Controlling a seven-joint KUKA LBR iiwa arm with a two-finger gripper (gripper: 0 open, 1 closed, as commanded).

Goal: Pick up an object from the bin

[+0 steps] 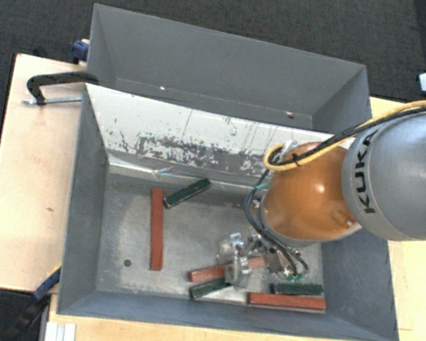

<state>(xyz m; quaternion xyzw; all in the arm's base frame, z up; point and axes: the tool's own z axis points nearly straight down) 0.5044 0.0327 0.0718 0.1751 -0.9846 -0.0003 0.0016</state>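
Gripper low by short red-brown flat bar, front of grey metal bin; clenched or not, we can't tell. Rec.: we centre on bar, clear of dark green stick.

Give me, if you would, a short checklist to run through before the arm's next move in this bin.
1. Tool down near the bin floor, at the front cluster: ok.
2. Tool centred on one thing: cannot tell; the short red-brown block and dark green block both lie close by.
3. Something already held: cannot tell.
4. Red bar by the front wall, apart from the tool: ok.
5. Long red stick far off at the view's left, out of the way: ok.
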